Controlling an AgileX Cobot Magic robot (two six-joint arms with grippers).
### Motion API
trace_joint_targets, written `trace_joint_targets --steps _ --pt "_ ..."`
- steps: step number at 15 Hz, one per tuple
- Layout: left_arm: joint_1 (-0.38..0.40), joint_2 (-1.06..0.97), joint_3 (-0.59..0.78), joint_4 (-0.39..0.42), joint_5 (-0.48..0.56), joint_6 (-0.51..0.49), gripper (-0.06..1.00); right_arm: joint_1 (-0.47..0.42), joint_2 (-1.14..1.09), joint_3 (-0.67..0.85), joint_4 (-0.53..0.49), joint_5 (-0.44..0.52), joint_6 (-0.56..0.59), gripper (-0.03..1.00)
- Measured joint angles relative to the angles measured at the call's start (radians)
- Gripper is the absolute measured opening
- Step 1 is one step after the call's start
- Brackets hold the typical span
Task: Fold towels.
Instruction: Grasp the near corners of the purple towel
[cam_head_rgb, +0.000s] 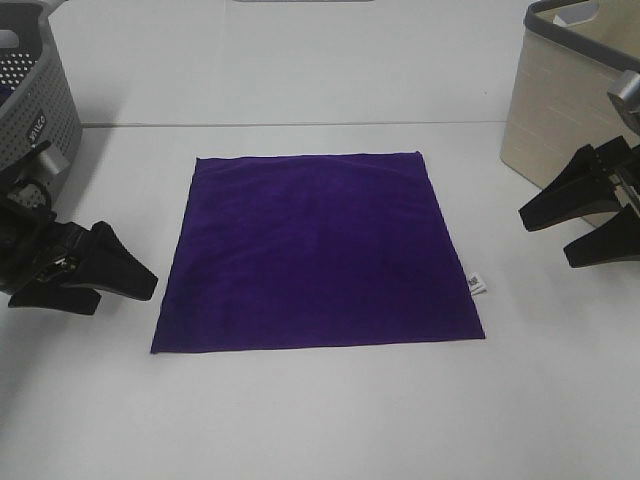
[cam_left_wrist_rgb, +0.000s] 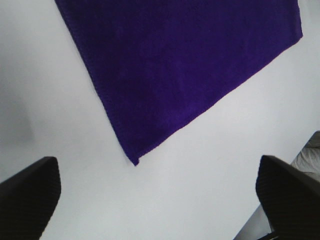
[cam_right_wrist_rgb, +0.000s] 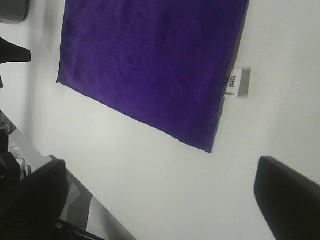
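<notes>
A deep purple square towel (cam_head_rgb: 320, 250) lies flat and unfolded in the middle of the white table, with a small white tag (cam_head_rgb: 478, 284) on its right edge. My left gripper (cam_head_rgb: 125, 280) is open and empty, left of the towel near its front left corner (cam_left_wrist_rgb: 134, 162). My right gripper (cam_head_rgb: 570, 230) is open and empty, right of the towel, apart from it. The towel also shows in the left wrist view (cam_left_wrist_rgb: 185, 65) and in the right wrist view (cam_right_wrist_rgb: 150, 65), where the tag (cam_right_wrist_rgb: 233, 82) shows too.
A grey perforated basket (cam_head_rgb: 35, 90) stands at the back left. A beige basket with a grey rim (cam_head_rgb: 565, 110) stands at the back right, close behind my right gripper. The table's front edge shows in the right wrist view (cam_right_wrist_rgb: 75, 200).
</notes>
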Motion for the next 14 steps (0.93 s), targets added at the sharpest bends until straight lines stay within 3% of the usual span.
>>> trace_joint_targets --steps 6,9,14 --pt "0.000 0.077 -0.105 0.076 -0.007 -0.107 0.99 0.114 0.121 0.000 -0.026 -0.094 0.067 0.98" --pt "0.000 0.149 -0.116 0.115 0.022 -0.130 0.98 0.116 0.212 -0.001 -0.030 -0.162 0.068 0.98" --pt "0.000 0.163 -0.123 0.108 0.039 -0.129 0.97 0.116 0.237 -0.009 -0.001 -0.151 0.068 0.98"
